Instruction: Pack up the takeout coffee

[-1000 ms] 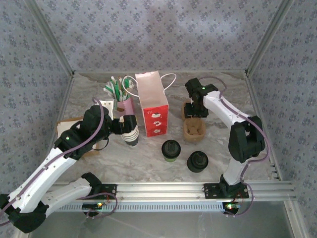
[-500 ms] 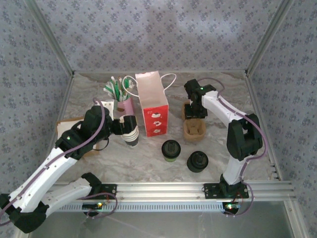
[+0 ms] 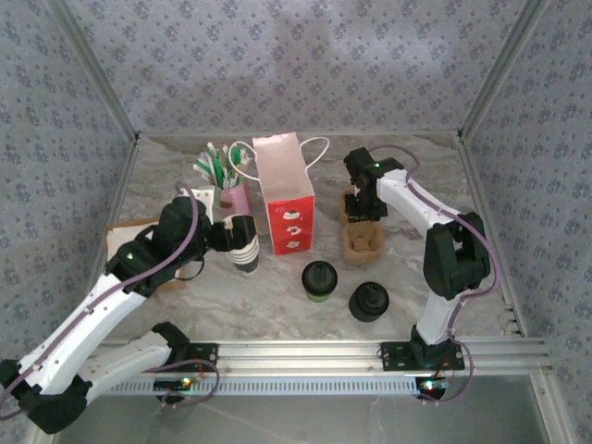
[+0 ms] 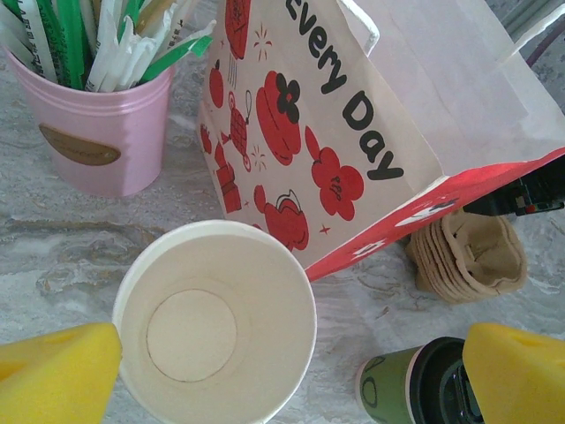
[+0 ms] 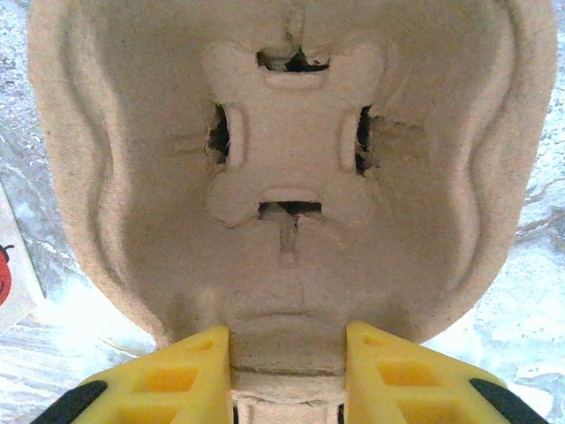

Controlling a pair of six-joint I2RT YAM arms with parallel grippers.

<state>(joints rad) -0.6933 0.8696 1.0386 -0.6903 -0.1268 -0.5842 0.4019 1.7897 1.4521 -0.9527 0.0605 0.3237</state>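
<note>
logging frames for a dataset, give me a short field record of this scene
takeout coffee: small green paper cup with black plastic lid, upright, not gripped
left end effector: open, stack of white striped paper cups below its fingers
right end effector: shut on brown moulded-pulp cup carrier
bag: red-and-white paper bag, upright behind coffee

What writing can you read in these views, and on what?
"Every Day": black lettering on the white-and-red paper bag.
The brown oval label on the pink metal bucket: too blurred to read.
White marks on the bag's red panel, top view: too small to read.
No text on the brown moulded pulp cup carrier.
</note>
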